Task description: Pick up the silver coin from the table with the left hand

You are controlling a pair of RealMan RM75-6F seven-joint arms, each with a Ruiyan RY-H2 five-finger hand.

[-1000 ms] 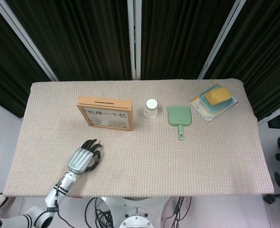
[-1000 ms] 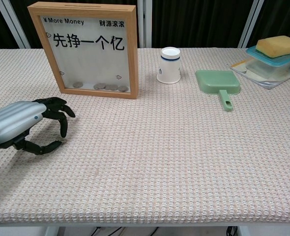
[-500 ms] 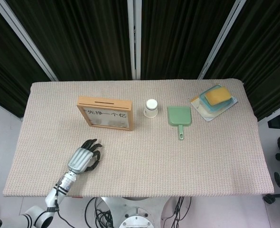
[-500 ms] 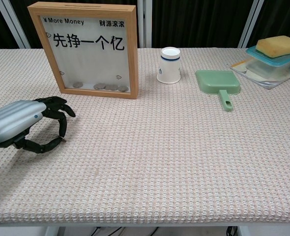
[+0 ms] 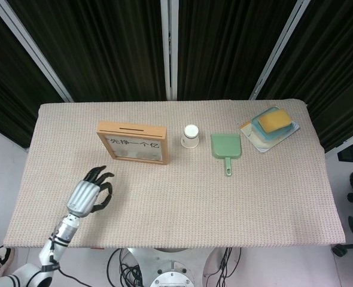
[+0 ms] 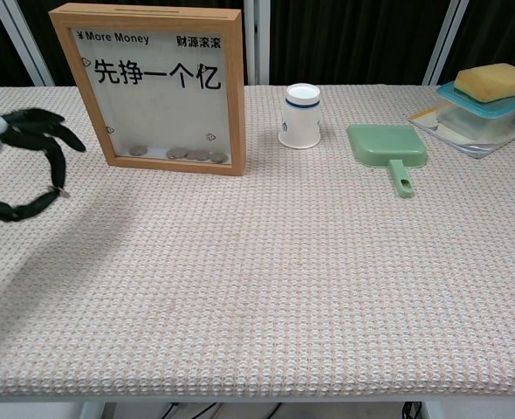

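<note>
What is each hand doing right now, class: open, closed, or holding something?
Left hand: seems to pinch the silver coin between fingertips.
Right hand: not in view.

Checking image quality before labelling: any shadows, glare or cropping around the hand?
Chest view: the left hand is cropped at the frame edge and casts a soft shadow on the woven beige tablecloth. Head view: even light, the hand is whole, no glare.

We see even, bright overhead light in both views. The left hand (image 6: 26, 161) casts a soft shadow on the table (image 6: 284, 288). Faint glare sits on the frame's glass (image 6: 166, 109). Focus is sharp throughout; black curtains (image 5: 105, 42) stay dark.
</note>
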